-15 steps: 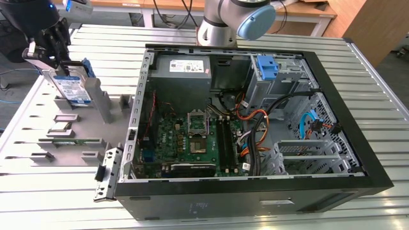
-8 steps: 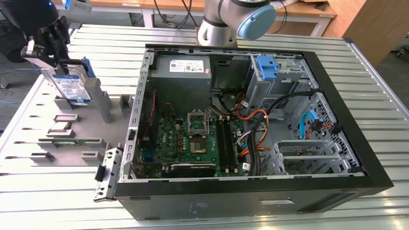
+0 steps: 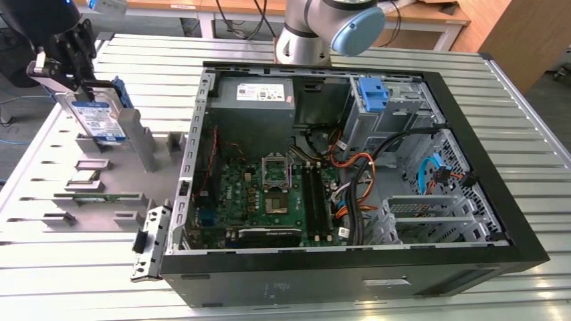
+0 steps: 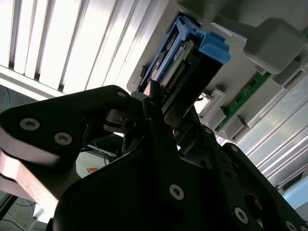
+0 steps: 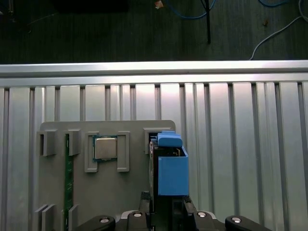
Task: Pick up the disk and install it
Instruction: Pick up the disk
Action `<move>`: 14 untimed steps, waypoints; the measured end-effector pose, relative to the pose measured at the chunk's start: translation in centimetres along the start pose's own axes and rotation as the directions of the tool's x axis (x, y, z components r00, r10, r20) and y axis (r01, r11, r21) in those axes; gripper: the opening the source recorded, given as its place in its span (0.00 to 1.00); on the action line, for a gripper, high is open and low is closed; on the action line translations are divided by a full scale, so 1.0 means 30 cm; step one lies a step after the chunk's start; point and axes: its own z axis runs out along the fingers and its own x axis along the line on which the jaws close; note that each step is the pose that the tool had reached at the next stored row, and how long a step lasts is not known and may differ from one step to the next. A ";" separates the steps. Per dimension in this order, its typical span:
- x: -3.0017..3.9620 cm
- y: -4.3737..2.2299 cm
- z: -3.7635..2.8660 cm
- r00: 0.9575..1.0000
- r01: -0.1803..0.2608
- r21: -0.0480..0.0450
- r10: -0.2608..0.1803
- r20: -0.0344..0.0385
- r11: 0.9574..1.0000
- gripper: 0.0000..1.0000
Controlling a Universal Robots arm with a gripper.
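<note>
Over at the exterior view's left, the black claw [image 3: 80, 83] has its jaws pinched onto the top end of the disk [image 3: 96, 119], one jaw on each flat side. The disk stands upright, label facing out, blue frame along its edges. Its lower end sits at the slot of the grey holder [image 3: 107, 177] on the slatted table [image 3: 80, 281]; I can't tell whether it rests in the slot or hangs just above it. In the second wrist view the claw [image 4: 163, 103] clamps the disk [image 4: 192, 62] close by its blue end tab. In the first wrist view the disk [image 5: 171, 168] is seen end-on, coming straight out of the claw [image 5: 163, 211] over the holder [image 5: 134, 192]. Just beside it in the holder lies a square chip [image 5: 105, 148] in its own pocket, and beyond that a green strip [image 5: 69, 183] on edge. Well apart, toward the exterior view's right, an open computer case [image 3: 357, 284] lies on its side with the board [image 3: 267, 194] showing and a bare blue bracket [image 3: 372, 93] in a bay at its far end.
</note>
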 end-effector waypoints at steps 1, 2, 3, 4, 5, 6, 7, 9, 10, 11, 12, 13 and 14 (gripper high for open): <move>0.000 0.000 -0.001 1.000 0.000 0.000 0.000 0.000 1.000 0.35; 0.000 0.000 -0.002 1.000 0.000 0.000 0.000 0.000 1.000 0.35; 0.000 0.000 -0.003 1.000 0.000 0.000 0.000 0.000 1.000 0.35; 0.000 0.000 -0.005 1.000 0.000 0.000 0.000 0.000 1.000 0.35; 0.000 0.000 -0.007 1.000 0.000 0.000 0.000 0.000 1.000 0.35; 0.000 0.000 -0.009 1.000 0.000 0.000 0.000 0.000 1.000 0.35; -0.001 0.000 -0.012 1.000 0.000 0.000 0.000 0.000 1.000 0.35; -0.001 0.001 -0.014 1.000 0.000 0.000 0.000 0.000 1.000 0.35; -0.001 0.001 -0.014 1.000 0.000 0.000 0.000 0.000 1.000 0.35; -0.001 0.001 -0.017 1.000 0.000 0.000 0.000 0.000 1.000 0.35; -0.001 0.001 -0.019 1.000 0.000 0.000 0.000 0.000 1.000 0.35; -0.001 0.001 -0.019 1.000 0.000 0.000 0.000 0.000 1.000 0.35; -0.001 0.001 -0.019 1.000 0.000 0.000 0.000 0.000 1.000 0.35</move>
